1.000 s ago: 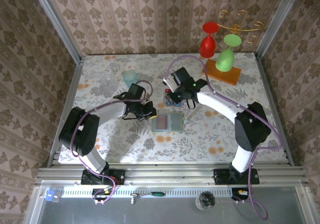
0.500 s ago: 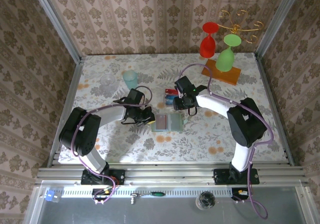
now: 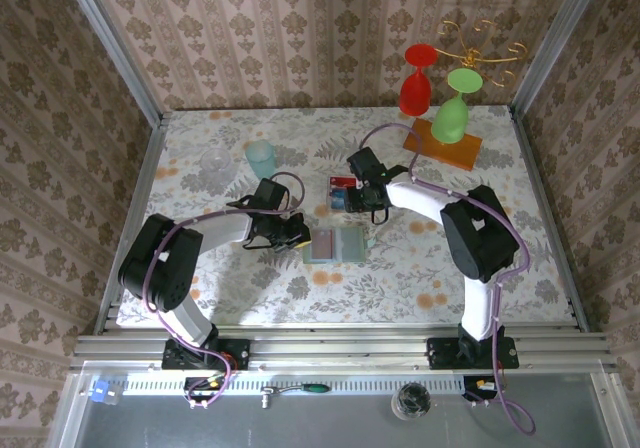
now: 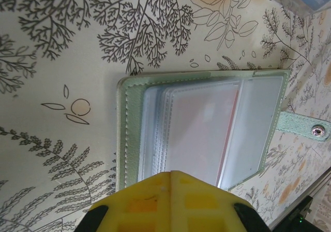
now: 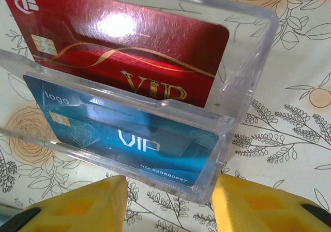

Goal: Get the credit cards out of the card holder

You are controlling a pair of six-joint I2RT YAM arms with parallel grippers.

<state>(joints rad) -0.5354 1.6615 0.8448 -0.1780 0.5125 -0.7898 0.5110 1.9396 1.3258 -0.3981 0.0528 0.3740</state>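
Left arm low, elbow bent — left gripper (image 4: 170,177) clenched empty at the left edge of the card holder (image 4: 202,126), which lies open. Right arm arched forward — right gripper (image 5: 168,185) released, over the clear box (image 5: 249,61) holding a red card (image 5: 129,48) and a blue card (image 5: 129,139).

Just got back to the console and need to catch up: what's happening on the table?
The left end effector, shut, sits over the edge of the open card holder. The right end effector hovers open beside the clear box, which holds a red card and a blue card. A pinkish shape shows inside the holder's sleeves.
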